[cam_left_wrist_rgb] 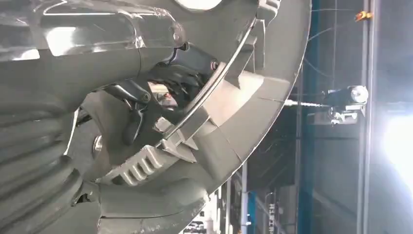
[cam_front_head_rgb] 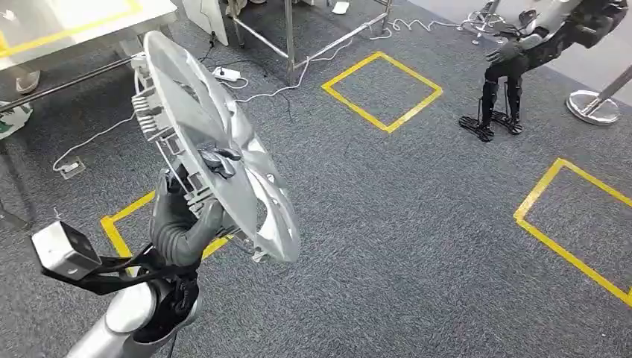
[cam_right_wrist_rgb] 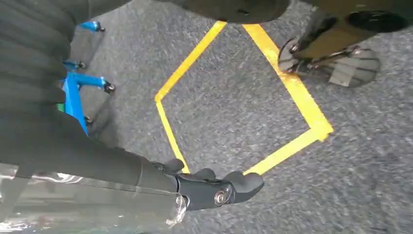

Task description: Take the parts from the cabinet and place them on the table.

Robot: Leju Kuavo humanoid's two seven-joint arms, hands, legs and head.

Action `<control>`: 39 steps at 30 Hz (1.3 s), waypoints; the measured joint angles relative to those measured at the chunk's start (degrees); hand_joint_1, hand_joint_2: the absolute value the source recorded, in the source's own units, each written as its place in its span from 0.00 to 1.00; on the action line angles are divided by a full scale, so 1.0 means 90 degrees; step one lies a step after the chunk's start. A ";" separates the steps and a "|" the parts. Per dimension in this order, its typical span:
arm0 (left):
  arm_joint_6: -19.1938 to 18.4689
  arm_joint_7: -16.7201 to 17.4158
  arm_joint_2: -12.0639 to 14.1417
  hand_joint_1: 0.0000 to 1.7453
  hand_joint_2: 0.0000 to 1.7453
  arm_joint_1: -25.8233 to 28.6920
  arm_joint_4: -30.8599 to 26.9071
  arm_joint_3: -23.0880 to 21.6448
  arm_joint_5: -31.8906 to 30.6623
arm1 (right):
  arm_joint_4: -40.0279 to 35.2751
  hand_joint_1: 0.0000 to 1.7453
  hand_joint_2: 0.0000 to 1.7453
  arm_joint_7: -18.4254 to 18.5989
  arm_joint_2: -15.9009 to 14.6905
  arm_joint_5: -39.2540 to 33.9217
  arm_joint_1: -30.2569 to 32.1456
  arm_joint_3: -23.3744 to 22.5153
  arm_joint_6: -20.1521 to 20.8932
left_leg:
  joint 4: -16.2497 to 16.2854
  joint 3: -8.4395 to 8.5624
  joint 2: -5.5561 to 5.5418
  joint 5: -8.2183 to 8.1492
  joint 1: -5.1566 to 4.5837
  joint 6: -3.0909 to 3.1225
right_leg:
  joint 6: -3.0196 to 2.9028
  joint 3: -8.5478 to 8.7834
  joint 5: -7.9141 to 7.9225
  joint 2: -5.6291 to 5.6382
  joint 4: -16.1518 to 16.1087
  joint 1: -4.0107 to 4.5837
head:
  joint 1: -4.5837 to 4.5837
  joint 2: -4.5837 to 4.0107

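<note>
Head view: left hand [cam_front_head_rgb: 182, 212] grips silver hubcap [cam_front_head_rgb: 223, 149] (tilted, ribbed back); right hand [cam_right_wrist_rgb: 214, 187] out of view, fingers extended, empty.

Even, bright indoor light falls across the grey carpet [cam_front_head_rgb: 373, 224] in the head view, with only faint shadows and sharp focus to the edges. The silver wheel cover [cam_front_head_rgb: 216, 142] shows soft highlights. In the left wrist view, a strong white glare [cam_left_wrist_rgb: 397, 146] burns out one side while the background stays dim and bluish; the close cover and left hand [cam_left_wrist_rgb: 53, 146] are soft, out of focus. The right wrist view is evenly lit, the carpet slightly blurred, with reflections on the glossy right hand [cam_right_wrist_rgb: 146, 195].
</note>
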 joint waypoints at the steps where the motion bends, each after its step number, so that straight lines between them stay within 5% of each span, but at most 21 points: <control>1: -0.0002 -0.0002 0.0000 1.00 1.00 0.0001 0.0000 0.0000 0.0017 | 0.0000 0.00 1.00 0.0000 0.0005 0.0027 -0.0017 0.0000 0.0000 | -0.0008 -0.0031 -0.0040 0.0027 0.0021 -0.0042 | -0.0017 -0.0009 -0.0015 -0.0030 -0.0009 0.0011 | -0.0002 0.0002; 3: -0.0002 -0.0010 0.0005 1.00 1.00 0.0003 0.0000 0.0000 0.0044 | -0.0002 0.00 1.00 0.0002 0.0012 0.0044 -0.0022 0.0000 0.0000 | -0.0067 -0.0038 -0.0131 0.0085 0.0027 -0.0132 | -0.0051 0.0011 0.0053 -0.0122 -0.0124 0.0011 | 0.0000 0.0000; 5: -0.0005 -0.0032 0.0010 1.00 1.00 -0.0005 0.0000 0.0000 0.0051 | -0.0005 0.00 1.00 0.0005 0.0029 0.0044 -0.0025 0.0000 0.0002 | 0.0191 -0.0161 0.0394 -0.0208 -0.0013 -0.0121 | -0.0088 0.0064 0.0161 -0.0227 -0.0285 -0.0014 | -0.0032 0.0000; 7: -0.0005 -0.0071 0.0012 1.00 1.00 0.0005 0.0005 0.0000 0.0063 | -0.0002 0.00 1.00 0.0007 0.0024 0.0046 0.0006 0.0002 0.0037 | 0.1133 -0.0551 0.0449 -0.0728 0.0003 -0.0170 | -0.0102 0.0054 0.0169 -0.0350 -0.0282 -0.0018 | -0.0041 0.0000; 9: -0.0005 -0.0090 0.0012 1.00 1.00 0.0019 0.0024 0.0000 0.0085 | 0.0000 0.00 1.00 0.0007 0.0027 0.0044 0.0023 0.0002 0.0049 | 0.1724 -0.0800 0.0443 -0.0893 0.0011 -0.0218 | -0.0098 0.0050 0.0165 -0.0458 -0.0272 -0.0019 | -0.0036 0.0000; 11: -0.0002 -0.0097 0.0015 1.00 1.00 0.0021 0.0044 0.0000 0.0085 | 0.0000 0.00 1.00 0.0007 0.0024 0.0046 0.0013 0.0002 0.0049 | 0.1246 -0.0517 0.0476 -0.0509 0.0035 -0.0254 | -0.0068 0.0050 0.0145 -0.0565 -0.0246 -0.0031 | -0.0036 0.0000; 13: -0.0005 -0.0112 0.0015 1.00 1.00 0.0012 0.0044 0.0000 0.0085 | -0.0002 0.00 1.00 0.0000 0.0027 0.0051 -0.0009 0.0000 0.0049 | 0.0071 0.0146 0.0843 -0.0041 0.0048 -0.0285 | 0.0003 0.0051 0.0079 -0.0648 -0.0149 -0.0046 | -0.0039 0.0000; 14: -0.0005 -0.0114 0.0012 1.00 1.00 0.0005 0.0049 -0.0002 0.0085 | 0.0000 0.00 1.00 -0.0002 0.0007 0.0054 -0.0020 0.0000 0.0049 | -0.0039 0.0196 0.1090 -0.0178 -0.0043 -0.0259 | 0.0049 0.0029 0.0043 -0.0660 -0.0108 0.0001 | -0.0058 0.0000; 16: -0.0005 -0.0126 0.0015 1.00 1.00 0.0013 0.0044 0.0000 0.0085 | 0.0000 0.00 1.00 -0.0005 0.0005 0.0063 -0.0039 0.0000 0.0049 | -0.0053 0.0154 0.0942 -0.0129 -0.0016 -0.0105 | 0.0071 0.0019 0.0030 -0.0745 -0.0075 0.0022 | -0.0024 0.0000; 18: -0.0005 -0.0126 0.0017 1.00 1.00 0.0010 0.0044 0.0000 0.0085 | 0.0000 0.00 1.00 -0.0005 -0.0002 0.0063 -0.0034 0.0000 0.0046 | -0.0060 0.0131 0.0788 -0.0097 -0.0021 -0.0040 | 0.0087 0.0026 0.0020 -0.0855 -0.0074 0.0002 | -0.0034 0.0000; 19: -0.0005 -0.0126 0.0017 1.00 1.00 0.0009 0.0044 0.0000 0.0085 | 0.0000 0.00 1.00 -0.0005 -0.0002 0.0063 -0.0037 0.0000 0.0044 | -0.0077 0.0135 0.0722 -0.0074 0.0001 0.0004 | 0.0156 0.0010 -0.0066 -0.0710 -0.0014 -0.0022 | -0.0032 0.0000; 21: -0.0005 -0.0126 0.0019 1.00 1.00 0.0002 0.0044 0.0000 0.0085 | 0.0000 0.00 1.00 -0.0005 -0.0002 0.0063 -0.0032 -0.0002 0.0044 | -0.0077 0.0125 0.0589 -0.0050 0.0006 0.0042 | 0.0221 -0.0215 -0.0484 -0.0419 0.0576 -0.0060 | -0.0022 0.0000; 22: -0.0005 -0.0126 0.0019 1.00 1.00 0.0002 0.0044 -0.0002 0.0085 | 0.0002 0.00 1.00 -0.0005 -0.0002 0.0063 -0.0022 -0.0002 0.0036 | -0.0076 0.0107 0.0494 -0.0036 0.0001 0.0064 | 0.0239 -0.0492 -0.0803 -0.0389 0.1221 -0.0065 | -0.0017 0.0000; 24: -0.0005 -0.0126 0.0019 1.00 1.00 0.0004 0.0049 -0.0002 0.0085 | 0.0002 0.00 1.00 -0.0005 -0.0002 0.0061 -0.0011 -0.0002 0.0036 | -0.0075 0.0078 0.0316 -0.0016 -0.0012 0.0092 | 0.0231 -0.0828 -0.1017 -0.0376 0.1944 -0.0063 | -0.0019 0.0000; 26: -0.0005 -0.0126 0.0019 1.00 1.00 0.0006 0.0053 -0.0007 0.0085 | 0.0002 0.00 1.00 -0.0005 -0.0002 0.0061 -0.0011 -0.0002 0.0036 | -0.0075 0.0075 0.0123 0.0003 -0.0018 0.0103 | 0.0165 -0.0663 -0.0653 -0.0336 0.1579 -0.0060 | -0.0019 0.0000; 28: -0.0005 -0.0126 0.0019 1.00 1.00 -0.0002 0.0051 -0.0007 0.0085 | 0.0002 0.00 1.00 -0.0005 -0.0002 0.0044 -0.0028 -0.0002 0.0036 | -0.0075 0.0082 -0.0057 0.0023 -0.0015 0.0081 | 0.0064 -0.0155 -0.0035 -0.0148 0.0454 -0.0048 | -0.0019 0.0000; 29: -0.0007 -0.0126 0.0019 1.00 1.00 -0.0008 0.0051 -0.0007 0.0083 | 0.0002 0.00 1.00 -0.0005 -0.0015 0.0044 -0.0027 -0.0002 0.0039 | -0.0073 0.0060 -0.0138 0.0042 -0.0008 0.0054 | 0.0016 0.0000 0.0025 0.0144 0.0076 -0.0044 | -0.0019 0.0000; 33: -0.0010 -0.0112 0.0019 1.00 1.00 -0.0023 0.0051 -0.0012 0.0063 | 0.0000 0.00 1.00 -0.0007 -0.0022 0.0039 -0.0067 -0.0005 0.0044 | -0.0110 -0.0072 -0.0416 0.0163 0.0048 -0.0133 | -0.0037 0.0031 0.0024 -0.0003 -0.0093 -0.0028 | -0.0007 0.0000; 34: -0.0010 -0.0104 0.0027 1.00 1.00 -0.0020 0.0044 -0.0010 0.0061 | -0.0012 0.00 1.00 -0.0015 0.0005 0.0039 -0.0069 -0.0005 0.0049 | -0.0084 -0.0091 -0.0376 0.0129 0.0044 -0.0146 | -0.0041 0.0081 0.0115 -0.0117 -0.0254 -0.0112 | -0.0007 0.0000; 36: -0.0014 -0.0107 0.0024 1.00 1.00 -0.0056 0.0039 -0.0014 0.0058 | -0.0010 0.00 1.00 -0.0017 0.0002 0.0039 -0.0074 -0.0007 0.0049 | 0.0400 -0.0315 0.0379 -0.0291 -0.0016 -0.0182 | -0.0091 0.0094 0.0181 -0.0235 -0.0326 -0.0065 | -0.0083 0.0000; 39: -0.0014 -0.0104 0.0024 1.00 1.00 -0.0058 0.0049 -0.0029 0.0056 | -0.0007 0.00 1.00 -0.0017 0.0002 0.0036 -0.0020 -0.0007 0.0051 | 0.1655 -0.0825 0.0444 -0.0816 0.0031 -0.0263 | -0.0086 0.0071 0.0171 -0.0455 -0.0294 -0.0058 | -0.0085 0.0000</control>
